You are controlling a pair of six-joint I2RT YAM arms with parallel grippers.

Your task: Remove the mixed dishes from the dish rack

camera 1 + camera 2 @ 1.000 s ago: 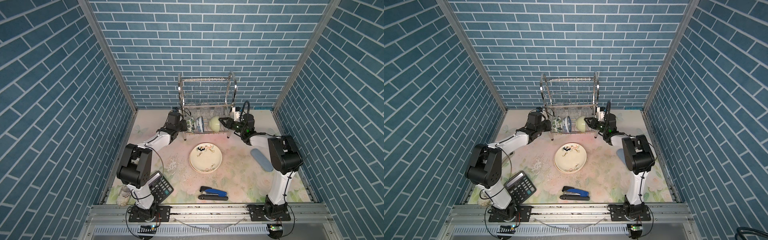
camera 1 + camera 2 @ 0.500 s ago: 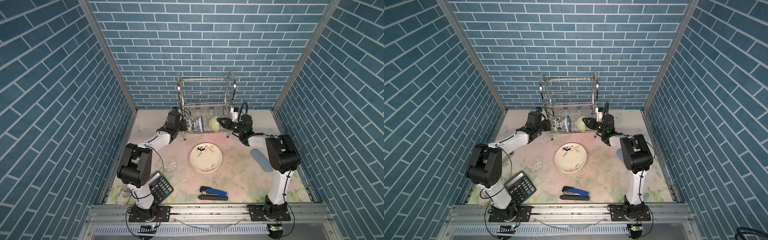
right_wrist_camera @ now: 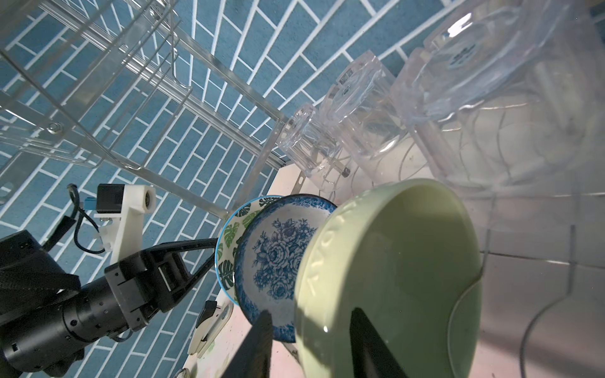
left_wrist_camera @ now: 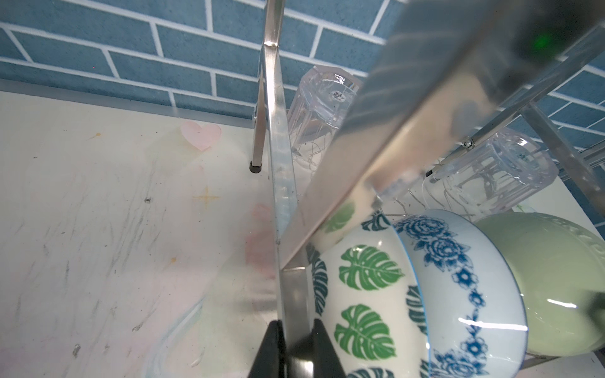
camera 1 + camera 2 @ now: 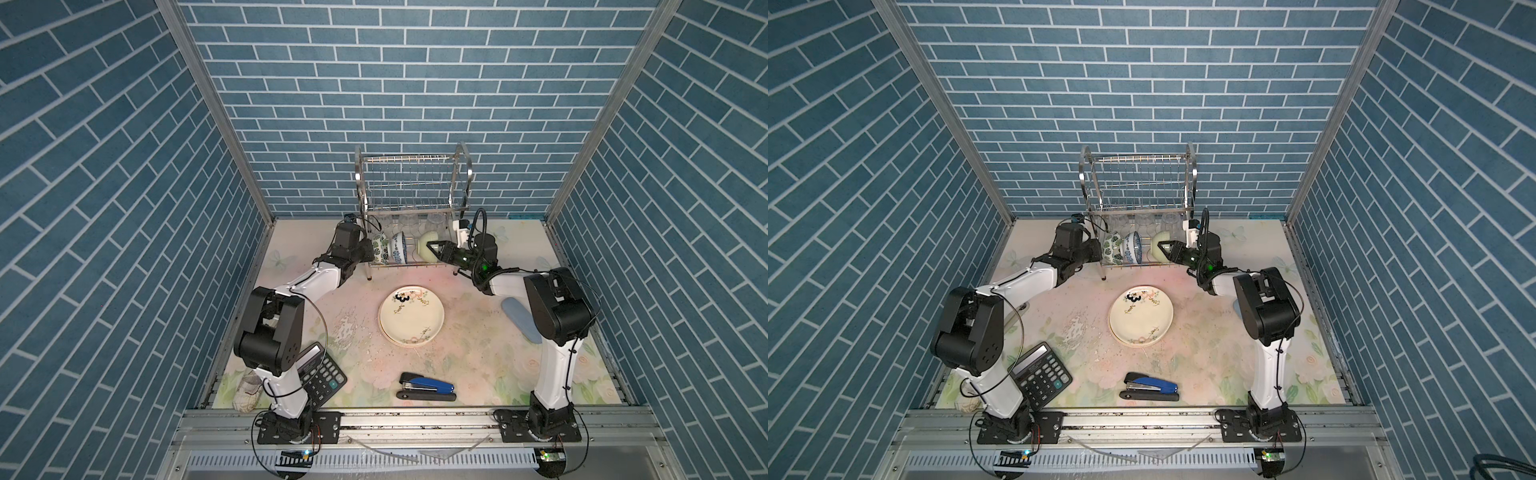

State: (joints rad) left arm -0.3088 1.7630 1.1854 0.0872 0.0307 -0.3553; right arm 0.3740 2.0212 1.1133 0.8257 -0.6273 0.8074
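The dish rack (image 5: 411, 183) stands at the back wall. Its lower shelf holds a green-leaf bowl (image 4: 366, 294), a blue-patterned bowl (image 4: 465, 281) and a pale green bowl (image 3: 409, 278) on edge, with clear tumblers (image 3: 360, 108) upside down behind them. My left gripper (image 4: 296, 347) is shut on the rack's left steel side frame (image 4: 278, 163), next to the leaf bowl. My right gripper (image 3: 311, 314) is open at the pale green bowl (image 5: 424, 251), with one finger inside the rim and one outside. A cream floral plate (image 5: 411, 316) tops a stack on the mat.
A black calculator (image 5: 322, 376) lies front left beside my left arm's base. A blue stapler (image 5: 426, 386) lies front centre. A pale blue oblong thing (image 5: 517, 318) lies beside my right arm. A small cloth-like thing (image 5: 247, 390) sits at the front left corner.
My right gripper has moved a little further left into the rack, over the pale green bowl's rim. The left gripper and the bowls have stayed put.
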